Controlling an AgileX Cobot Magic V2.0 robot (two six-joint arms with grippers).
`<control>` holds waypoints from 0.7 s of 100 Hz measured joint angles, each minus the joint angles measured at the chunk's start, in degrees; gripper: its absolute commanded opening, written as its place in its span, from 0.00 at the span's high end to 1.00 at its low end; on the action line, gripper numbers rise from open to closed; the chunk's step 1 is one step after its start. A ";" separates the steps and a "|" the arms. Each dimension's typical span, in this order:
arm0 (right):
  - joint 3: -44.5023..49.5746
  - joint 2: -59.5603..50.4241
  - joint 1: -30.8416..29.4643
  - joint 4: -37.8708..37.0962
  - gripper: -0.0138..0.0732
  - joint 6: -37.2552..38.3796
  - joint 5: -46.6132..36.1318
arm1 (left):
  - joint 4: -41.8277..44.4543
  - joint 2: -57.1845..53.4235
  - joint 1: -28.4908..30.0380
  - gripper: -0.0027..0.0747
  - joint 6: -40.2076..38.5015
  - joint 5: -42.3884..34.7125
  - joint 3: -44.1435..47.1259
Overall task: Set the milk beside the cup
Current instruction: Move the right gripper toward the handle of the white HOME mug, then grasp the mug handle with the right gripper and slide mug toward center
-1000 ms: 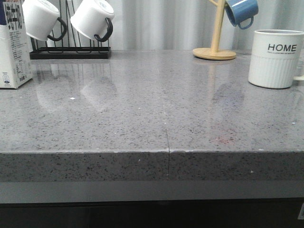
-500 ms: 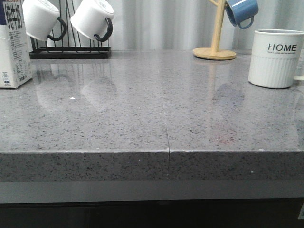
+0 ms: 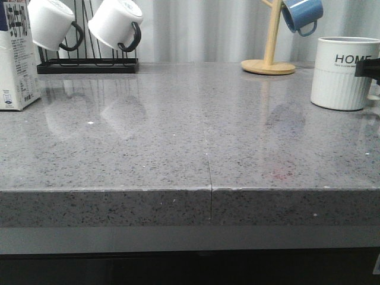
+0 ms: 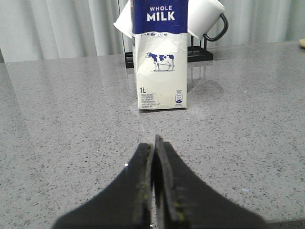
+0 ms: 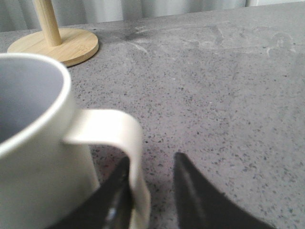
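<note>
The milk [image 3: 15, 59] stands upright at the counter's far left; the left wrist view shows its blue "WHOLE MILK" top and cow picture [image 4: 160, 62]. My left gripper [image 4: 154, 143] is shut and empty, a short way in front of the carton and aimed at it. The cup [image 3: 343, 74], off-white with "HOME" on it, stands at the far right. My right gripper [image 3: 369, 68] shows as a dark tip at the cup's right side. In the right wrist view it [image 5: 151, 164] is open, with the cup's white handle [image 5: 125, 138] between its fingers, against one of them.
A black wire rack [image 3: 89, 66] with two white black-handled mugs [image 3: 116, 24] stands at the back left, just behind the milk. A wooden mug tree [image 3: 270, 59] holding a blue mug [image 3: 301, 15] stands behind the cup. The counter's front edge [image 3: 208, 191] runs across the view.
My right gripper's dark tip has come into the front view at the cup's right side. The milk and the cup have not moved.
</note>
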 measured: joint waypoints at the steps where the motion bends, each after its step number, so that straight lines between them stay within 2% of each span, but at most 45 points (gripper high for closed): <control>1: -0.04 0.02 0.00 0.00 0.80 0.00 0.00 | 0.00 0.00 0.00 0.99 0.00 0.00 0.00; 10: -0.25 0.43 0.00 0.00 0.89 0.00 -0.14 | 0.00 0.00 0.00 0.99 0.00 0.00 0.00; 17: -0.25 0.43 0.00 0.12 0.92 0.00 -0.14 | 0.00 0.00 0.00 0.99 0.00 0.00 0.00; 39: -0.25 -0.42 2.39 0.38 0.92 0.00 0.09 | 0.00 0.00 0.00 0.99 0.00 0.00 0.00; 70: -0.25 -3.03 13.54 0.38 0.92 0.00 1.31 | 0.00 0.00 0.00 0.99 0.00 0.00 0.00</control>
